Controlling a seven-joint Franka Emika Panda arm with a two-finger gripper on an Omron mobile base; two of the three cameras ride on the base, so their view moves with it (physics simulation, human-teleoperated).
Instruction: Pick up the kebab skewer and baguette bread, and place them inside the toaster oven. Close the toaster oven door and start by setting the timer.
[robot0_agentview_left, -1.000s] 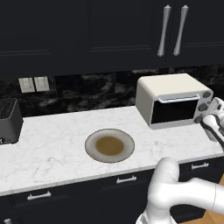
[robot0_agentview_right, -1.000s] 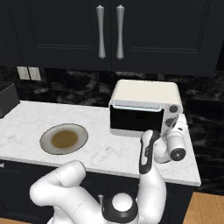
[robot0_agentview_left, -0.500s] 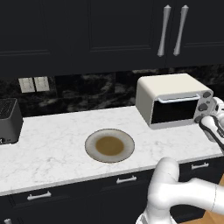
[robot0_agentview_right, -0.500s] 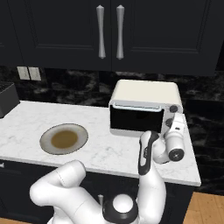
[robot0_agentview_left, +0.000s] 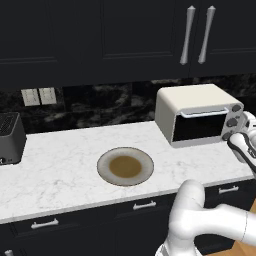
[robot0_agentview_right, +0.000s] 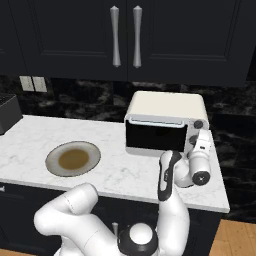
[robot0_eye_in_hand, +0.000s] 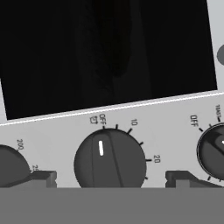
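The cream-white toaster oven (robot0_agentview_left: 197, 102) (robot0_agentview_right: 165, 106) stands at the right end of the counter. Its door (robot0_agentview_left: 200, 126) (robot0_agentview_right: 155, 137) is shut, and the dark glass (robot0_eye_in_hand: 109, 52) shows nothing inside. The kebab skewer and baguette bread are hidden. My gripper (robot0_agentview_left: 236, 134) (robot0_agentview_right: 201, 137) (robot0_eye_in_hand: 109, 177) is open and right up against the oven's knob panel. In the hand view the middle knob (robot0_eye_in_hand: 109, 159) sits between my fingertips (robot0_eye_in_hand: 41, 177), its white mark pointing at OFF. Part of another knob (robot0_eye_in_hand: 213, 151) shows on either side of it.
A round plate (robot0_agentview_left: 103, 167) (robot0_agentview_right: 52, 161) with a brown centre lies mid-counter. A black slot toaster (robot0_agentview_left: 10, 137) (robot0_agentview_right: 7, 112) stands at the far left. Dark upper cabinets with two bar handles (robot0_agentview_left: 197, 35) hang above the oven. The counter's right edge is just past the oven.
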